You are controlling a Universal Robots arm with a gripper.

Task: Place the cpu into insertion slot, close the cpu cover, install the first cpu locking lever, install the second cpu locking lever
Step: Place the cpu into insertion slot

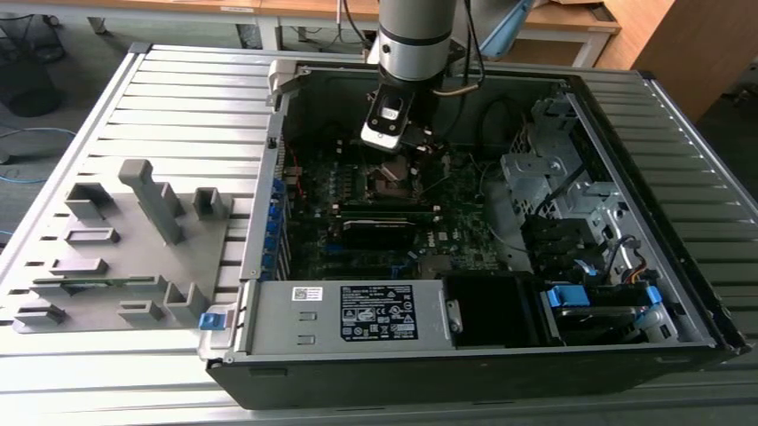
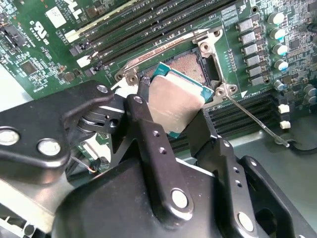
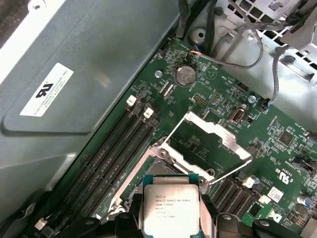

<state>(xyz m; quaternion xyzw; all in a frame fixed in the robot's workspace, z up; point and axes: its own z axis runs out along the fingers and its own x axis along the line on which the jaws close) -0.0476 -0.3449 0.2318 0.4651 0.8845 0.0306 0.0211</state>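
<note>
Open computer case (image 1: 474, 380): tool (image 2: 174, 116) clamped on cpu (image 3: 171, 210) above insertion slot (image 2: 190, 67); cpu cover (image 3: 212, 128) raised.

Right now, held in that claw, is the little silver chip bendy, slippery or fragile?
Probably stiff: the cpu shows no bend in the gripper. Its smooth metal top looks slippery. Thin and small, it is likely light. Its thin green edges may chip if knocked.

The cpu (image 3: 171, 208) over the insertion slot (image 3: 159, 170) (cpu cover (image 3: 213, 129) raised)
</note>
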